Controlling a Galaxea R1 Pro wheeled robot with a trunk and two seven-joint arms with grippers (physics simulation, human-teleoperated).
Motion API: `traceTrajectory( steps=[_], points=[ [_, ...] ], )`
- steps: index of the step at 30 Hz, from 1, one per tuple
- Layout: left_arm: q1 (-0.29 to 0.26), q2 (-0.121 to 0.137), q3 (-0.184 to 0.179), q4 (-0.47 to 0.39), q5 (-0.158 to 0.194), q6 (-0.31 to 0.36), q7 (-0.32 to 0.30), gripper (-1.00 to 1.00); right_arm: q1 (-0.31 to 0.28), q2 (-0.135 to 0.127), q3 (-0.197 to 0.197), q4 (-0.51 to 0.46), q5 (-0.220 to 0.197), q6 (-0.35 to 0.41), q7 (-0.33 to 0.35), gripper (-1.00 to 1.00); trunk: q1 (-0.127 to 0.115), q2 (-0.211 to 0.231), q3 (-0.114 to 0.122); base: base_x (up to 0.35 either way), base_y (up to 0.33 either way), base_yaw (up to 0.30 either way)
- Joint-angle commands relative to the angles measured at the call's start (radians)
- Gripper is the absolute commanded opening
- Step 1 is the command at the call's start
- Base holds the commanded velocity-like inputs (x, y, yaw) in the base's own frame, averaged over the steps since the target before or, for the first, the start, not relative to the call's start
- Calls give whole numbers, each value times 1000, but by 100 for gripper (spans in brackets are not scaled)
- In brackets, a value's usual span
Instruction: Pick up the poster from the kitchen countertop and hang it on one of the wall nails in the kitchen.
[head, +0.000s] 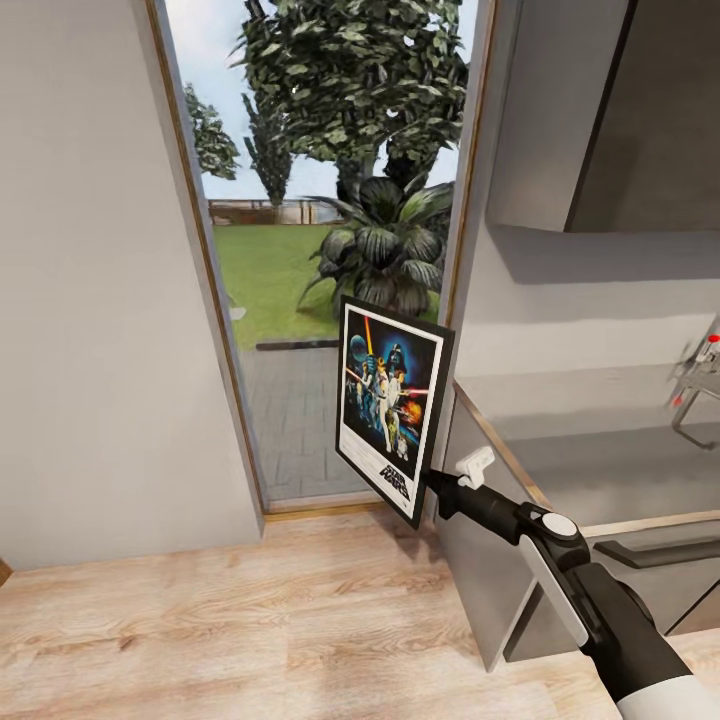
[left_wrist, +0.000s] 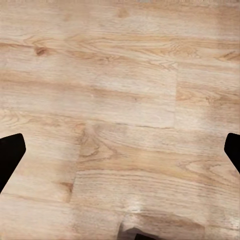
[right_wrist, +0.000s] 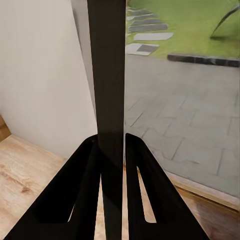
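The Star Wars poster hangs upright in the air in front of the glass door, black-framed and tilted slightly. My right gripper is shut on its lower right edge, with the arm reaching in from the lower right. In the right wrist view the poster shows edge-on as a dark strip clamped between the two black fingers. The kitchen countertop lies to the right, shiny grey with a chrome tap. In the left wrist view my left gripper stands open over wood floor. No wall nail is discernible.
A tall glass door with a wooden frame looks onto a garden straight ahead. A pale grey wall stands to its left. A dark upper cabinet hangs at the upper right. Light wood flooring spreads below.
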Motion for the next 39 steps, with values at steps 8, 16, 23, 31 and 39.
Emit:
traceTrajectory(
  steps=[8, 16, 23, 31, 39],
  points=[
    [0, -1, 4, -1, -1, 0, -7, 100, -1, -1, 0, -1, -13, 10, 2, -100, -23, 41, 18, 0, 0, 0],
    [0, -1, 4, -1, -1, 0, -7, 100, -1, -2, 0, -1, -13, 10, 2, -100, -53, 97, 43, 0, 0, 0],
    [0, -1, 4, -1, -1, 0, -7, 100, -1, -2, 0, -1, -13, 10, 2, -100, -80, 146, 65, 0, 0, 0],
    [0, -1, 4, -1, -1, 0, -7, 100, -1, -2, 0, -1, -13, 10, 2, -100, -111, 202, 90, 0, 0, 0],
    [0, -1, 4, -1, -1, 0, -8, 100, -1, -2, 0, -1, -13, 10, 2, -100, -142, 258, 115, 0, 0, 0]
  ],
)
